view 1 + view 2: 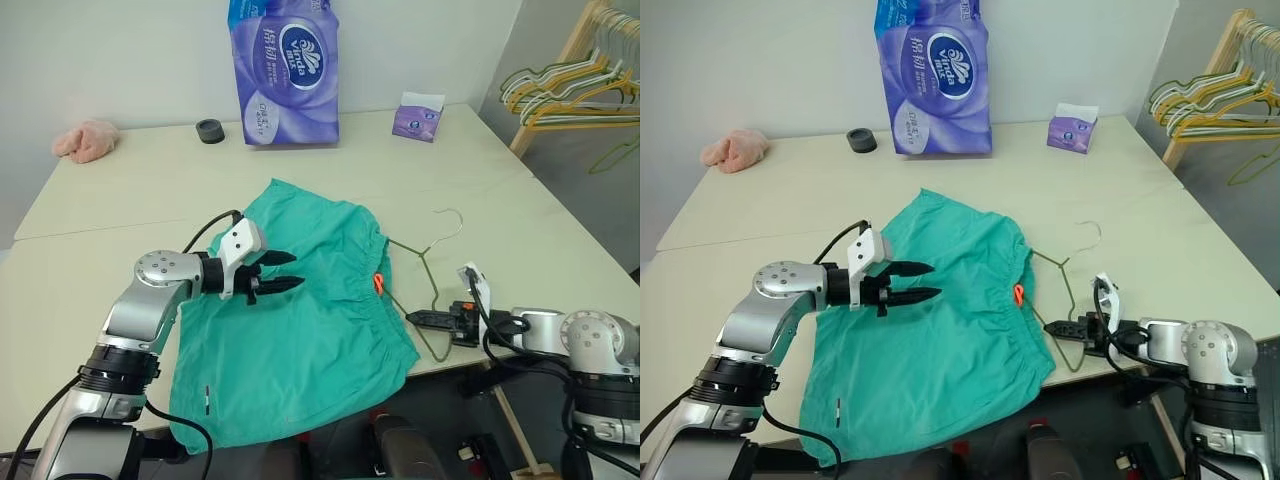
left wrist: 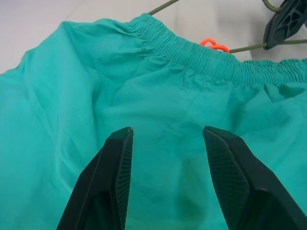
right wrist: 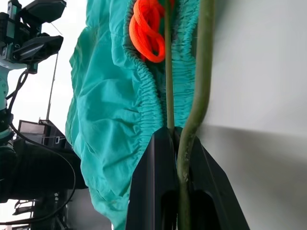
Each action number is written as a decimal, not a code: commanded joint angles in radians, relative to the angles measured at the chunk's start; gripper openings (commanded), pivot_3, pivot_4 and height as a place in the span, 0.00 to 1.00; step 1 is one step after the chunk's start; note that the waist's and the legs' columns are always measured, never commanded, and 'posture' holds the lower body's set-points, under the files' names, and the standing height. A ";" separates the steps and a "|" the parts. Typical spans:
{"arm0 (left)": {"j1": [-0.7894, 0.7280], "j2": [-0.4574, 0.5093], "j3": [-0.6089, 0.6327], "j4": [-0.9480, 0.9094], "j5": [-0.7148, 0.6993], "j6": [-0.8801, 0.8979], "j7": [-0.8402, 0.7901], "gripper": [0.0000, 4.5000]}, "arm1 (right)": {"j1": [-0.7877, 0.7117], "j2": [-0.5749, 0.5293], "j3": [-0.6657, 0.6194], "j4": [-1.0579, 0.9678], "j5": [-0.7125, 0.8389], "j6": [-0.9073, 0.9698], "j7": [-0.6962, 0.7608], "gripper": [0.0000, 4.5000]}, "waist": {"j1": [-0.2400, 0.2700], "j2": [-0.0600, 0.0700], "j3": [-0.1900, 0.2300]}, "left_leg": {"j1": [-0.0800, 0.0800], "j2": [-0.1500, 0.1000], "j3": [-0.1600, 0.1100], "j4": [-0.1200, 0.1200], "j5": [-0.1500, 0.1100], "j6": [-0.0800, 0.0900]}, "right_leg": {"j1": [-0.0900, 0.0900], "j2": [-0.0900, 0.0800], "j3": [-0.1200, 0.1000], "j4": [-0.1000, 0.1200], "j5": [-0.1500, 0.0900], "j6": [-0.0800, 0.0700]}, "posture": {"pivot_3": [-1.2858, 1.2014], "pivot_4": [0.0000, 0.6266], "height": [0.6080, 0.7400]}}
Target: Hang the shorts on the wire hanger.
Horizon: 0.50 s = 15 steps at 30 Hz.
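Observation:
The teal shorts [image 1: 310, 320] lie spread flat on the table, with the gathered waistband [image 2: 201, 57] toward the right. My left gripper [image 1: 297, 270] hovers over the middle of the shorts, open, with nothing between its fingers [image 2: 117, 158]. The olive wire hanger [image 1: 432, 270] lies on the table to the right of the waistband, its hook [image 1: 452, 222] pointing away from me. One corner of it reaches the waistband by an orange cord loop [image 1: 379, 282]. My right gripper [image 1: 412, 318] is shut on the hanger's wire [image 3: 204, 72] near the table's front edge.
At the back of the cream table [image 1: 100, 220] stand a purple toilet-paper pack [image 1: 285, 70], a small purple tissue box [image 1: 418, 117] and a black roll [image 1: 210, 131]. A pink cloth lump [image 1: 87, 140] lies at the back left. A wooden rack of hangers [image 1: 570, 85] stands at the right.

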 commanded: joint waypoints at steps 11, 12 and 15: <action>-0.239 -0.030 0.162 0.078 -0.143 0.102 0.061 0.99 | -0.082 -0.132 0.248 -0.272 -0.214 -0.344 0.113 0.00 | -0.002 0.000 0.000 | -0.001 0.000 0.000 0.000 0.000 0.000 | -0.001 0.000 -0.001 0.000 0.000 0.002 | 0.44 0.17 1.00; -0.253 -0.025 0.159 0.085 -0.141 0.097 0.051 0.99 | -0.085 -0.147 0.271 -0.274 -0.237 -0.370 0.129 0.00 | -0.002 0.000 0.000 | -0.001 0.000 0.000 0.000 0.000 0.000 | -0.001 0.000 -0.001 0.000 0.000 0.002 | 0.44 0.17 1.00; -0.322 0.021 0.103 0.107 -0.101 0.045 -0.055 0.99 | -0.109 -0.201 0.356 -0.296 -0.316 -0.453 0.189 0.00 | -0.003 0.000 0.000 | -0.002 -0.001 0.000 0.000 0.000 0.000 | -0.002 0.001 0.000 0.000 0.000 0.002 | 0.44 0.16 1.00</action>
